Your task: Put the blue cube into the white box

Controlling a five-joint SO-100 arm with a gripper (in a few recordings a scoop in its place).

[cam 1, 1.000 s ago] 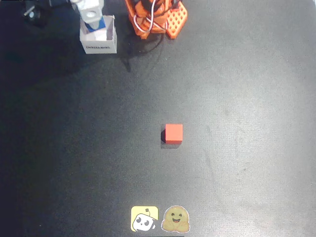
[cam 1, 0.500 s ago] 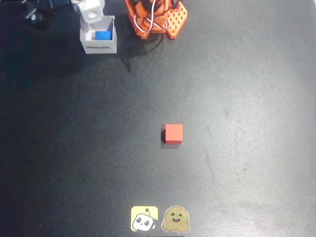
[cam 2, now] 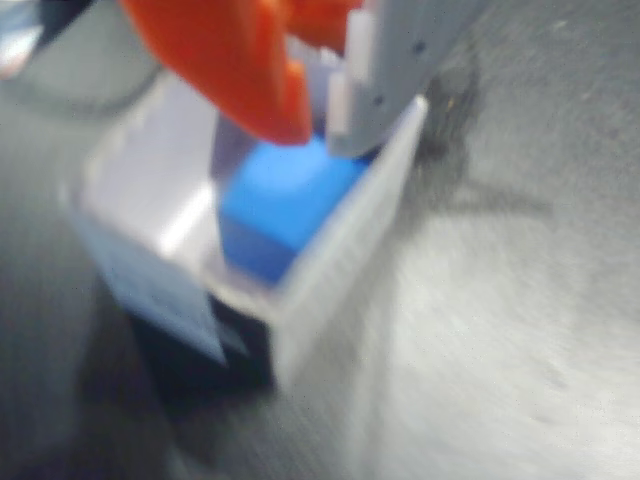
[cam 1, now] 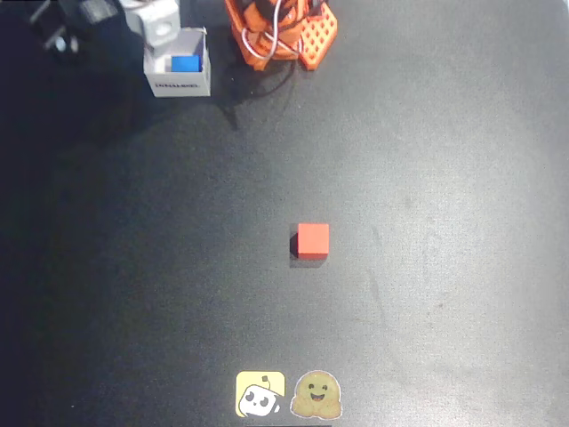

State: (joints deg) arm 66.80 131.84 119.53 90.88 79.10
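Note:
The blue cube lies inside the white box, which stands at the table's top left with dark print on its near wall. In the wrist view the blue cube rests against the right wall of the white box. My gripper hangs just above the box's far-left corner. Seen from the wrist, the gripper is open, holds nothing, and its orange and grey fingers stand slightly apart above the cube.
A red cube sits near the middle of the dark table. The orange arm base stands right of the box. Two stickers lie at the front edge.
A second ago the gripper held the blue cube over the box. The cube now lies in the box, and the gripper has pulled up and to the left, away from it.

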